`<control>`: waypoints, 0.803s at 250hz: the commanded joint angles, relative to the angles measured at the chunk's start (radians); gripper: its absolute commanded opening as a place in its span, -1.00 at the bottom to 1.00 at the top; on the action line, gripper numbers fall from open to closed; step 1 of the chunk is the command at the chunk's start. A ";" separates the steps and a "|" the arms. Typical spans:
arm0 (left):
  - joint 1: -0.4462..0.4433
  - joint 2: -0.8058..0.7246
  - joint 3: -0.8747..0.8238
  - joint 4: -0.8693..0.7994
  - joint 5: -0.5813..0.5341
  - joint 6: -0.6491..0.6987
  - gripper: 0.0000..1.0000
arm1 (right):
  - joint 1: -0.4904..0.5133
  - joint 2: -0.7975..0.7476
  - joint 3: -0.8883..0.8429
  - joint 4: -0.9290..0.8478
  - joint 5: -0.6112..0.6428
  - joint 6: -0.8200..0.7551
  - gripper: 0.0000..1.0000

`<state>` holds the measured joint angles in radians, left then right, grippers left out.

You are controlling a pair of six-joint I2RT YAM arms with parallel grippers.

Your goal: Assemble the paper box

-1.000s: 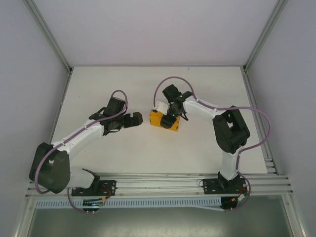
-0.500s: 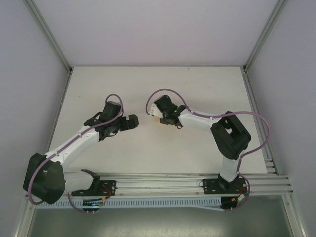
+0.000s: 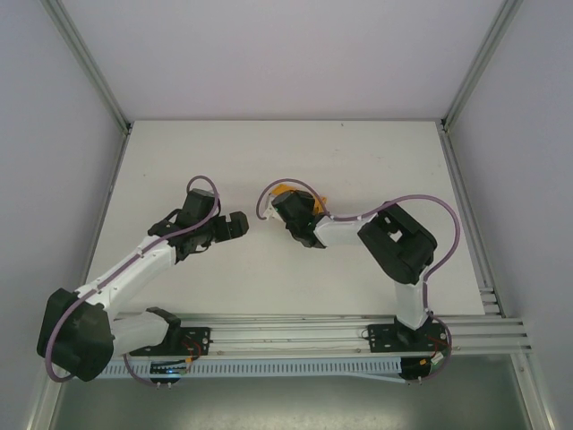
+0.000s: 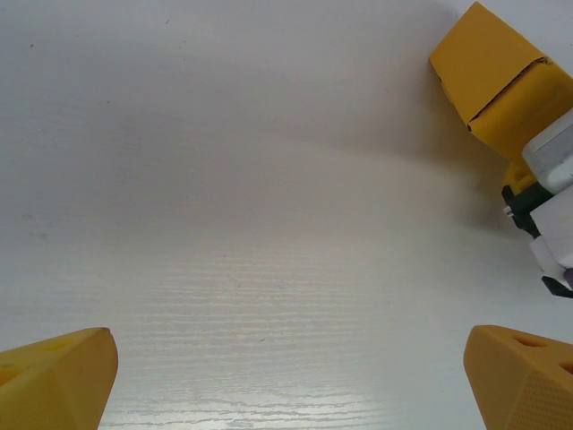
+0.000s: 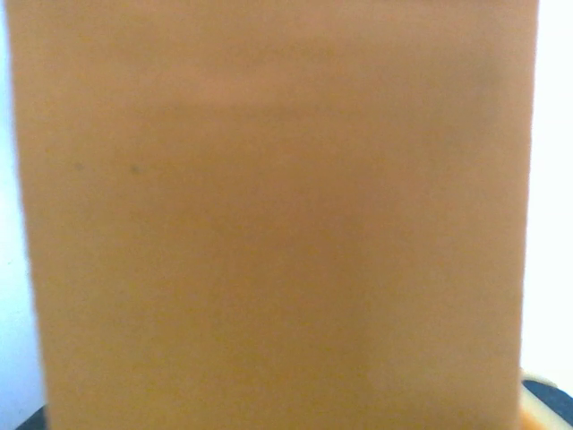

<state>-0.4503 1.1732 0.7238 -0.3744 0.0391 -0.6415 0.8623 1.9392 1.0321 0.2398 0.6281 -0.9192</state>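
The paper box [image 3: 284,191] is a small orange-yellow card box, mostly covered in the top view by my right gripper [image 3: 294,205], which is shut on it. The left wrist view has the box [image 4: 491,67] tilted at the upper right, with the right gripper's white and black parts [image 4: 548,193] just below it. One flat orange face of the box [image 5: 277,215] sits very close in the right wrist view and hides the fingers. My left gripper [image 3: 238,223] stands open to the box's left, apart from it. Nothing but bare table lies between its yellow fingertips [image 4: 54,376].
The white table [image 3: 269,152] is walled by grey panels and aluminium posts on the left, right and back. A purple cable [image 3: 269,193] loops beside the right wrist. The arm bases sit on rails [image 3: 295,331] at the near edge.
The right wrist turned, taking the box with it; the box is now mostly hidden under it. The left gripper drew back slightly to the left.
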 commanded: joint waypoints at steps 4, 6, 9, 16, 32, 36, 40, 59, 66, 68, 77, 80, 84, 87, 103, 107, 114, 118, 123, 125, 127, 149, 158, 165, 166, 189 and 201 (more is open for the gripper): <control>0.005 -0.030 -0.015 -0.018 -0.018 -0.020 0.97 | 0.012 0.028 -0.057 0.067 0.001 -0.053 -0.12; 0.005 -0.030 -0.016 -0.019 -0.019 -0.020 0.97 | 0.012 0.027 -0.058 0.067 -0.002 -0.052 -0.10; 0.005 -0.032 -0.016 -0.020 -0.020 -0.020 0.97 | 0.014 0.026 -0.061 0.066 -0.008 -0.052 -0.08; 0.005 -0.034 -0.017 -0.021 -0.022 -0.019 0.97 | 0.019 0.024 -0.069 0.064 -0.021 -0.050 -0.02; 0.006 -0.042 -0.016 -0.027 -0.028 -0.017 0.97 | 0.028 0.014 -0.083 0.020 -0.052 -0.050 0.18; 0.005 -0.044 -0.015 -0.028 -0.030 -0.017 0.97 | 0.030 0.011 -0.087 0.012 -0.057 -0.050 0.21; 0.005 -0.046 -0.015 -0.031 -0.031 -0.015 0.97 | 0.033 0.007 -0.089 0.005 -0.060 -0.046 0.25; 0.005 -0.057 -0.011 -0.038 -0.041 -0.007 0.97 | 0.042 -0.010 -0.093 -0.038 -0.073 -0.038 0.42; 0.005 -0.060 -0.008 -0.040 -0.043 -0.002 0.97 | 0.043 -0.016 -0.094 -0.050 -0.076 -0.033 0.46; 0.005 -0.062 -0.008 -0.040 -0.042 -0.001 0.97 | 0.044 -0.019 -0.093 -0.055 -0.078 -0.031 0.47; 0.005 -0.068 -0.005 -0.041 -0.047 0.005 0.97 | 0.046 -0.031 -0.090 -0.081 -0.085 -0.020 0.53; 0.005 -0.066 -0.003 -0.042 -0.048 0.006 0.97 | 0.047 -0.036 -0.088 -0.089 -0.088 -0.016 0.56; 0.004 -0.067 -0.001 -0.043 -0.047 0.007 0.97 | 0.047 -0.041 -0.086 -0.105 -0.094 -0.011 0.58; 0.005 -0.068 0.000 -0.044 -0.050 0.009 0.97 | 0.045 -0.046 -0.081 -0.121 -0.102 -0.005 0.61; 0.005 -0.069 0.007 -0.049 -0.054 0.016 0.97 | 0.047 -0.070 -0.060 -0.216 -0.139 0.024 0.73; 0.005 -0.069 0.007 -0.049 -0.055 0.017 0.97 | 0.047 -0.077 -0.052 -0.242 -0.151 0.032 0.77; 0.005 -0.070 0.010 -0.048 -0.056 0.020 0.97 | 0.047 -0.085 -0.036 -0.299 -0.177 0.045 0.82; 0.005 -0.069 0.011 -0.046 -0.053 0.022 0.97 | 0.046 -0.092 -0.029 -0.328 -0.191 0.052 0.85; 0.005 -0.070 0.012 -0.046 -0.054 0.023 0.97 | 0.047 -0.098 -0.019 -0.358 -0.207 0.062 0.88; 0.006 -0.069 0.012 -0.046 -0.053 0.023 0.97 | 0.047 -0.101 -0.016 -0.370 -0.215 0.066 0.91; 0.006 -0.068 0.012 -0.046 -0.053 0.024 0.97 | 0.047 -0.103 -0.013 -0.382 -0.222 0.070 0.94; 0.006 -0.061 0.015 -0.036 -0.042 0.027 0.97 | 0.040 -0.128 0.004 -0.448 -0.301 0.095 0.98; 0.006 -0.054 0.016 -0.029 -0.037 0.029 0.97 | 0.040 -0.138 0.007 -0.465 -0.328 0.097 0.98; 0.005 -0.052 0.015 -0.027 -0.032 0.031 0.97 | 0.039 -0.148 0.006 -0.466 -0.342 0.101 0.98; 0.005 -0.051 0.015 -0.026 -0.032 0.032 0.97 | 0.039 -0.149 0.007 -0.466 -0.343 0.100 0.98; 0.005 -0.041 0.015 -0.019 -0.025 0.038 0.97 | 0.031 -0.189 0.011 -0.478 -0.397 0.115 0.98; 0.005 -0.035 0.016 -0.018 -0.025 0.041 0.97 | 0.020 -0.216 0.014 -0.478 -0.426 0.129 0.98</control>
<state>-0.4503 1.1233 0.7185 -0.3965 0.0097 -0.6250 0.8936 1.7966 1.0279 -0.1322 0.3359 -0.8440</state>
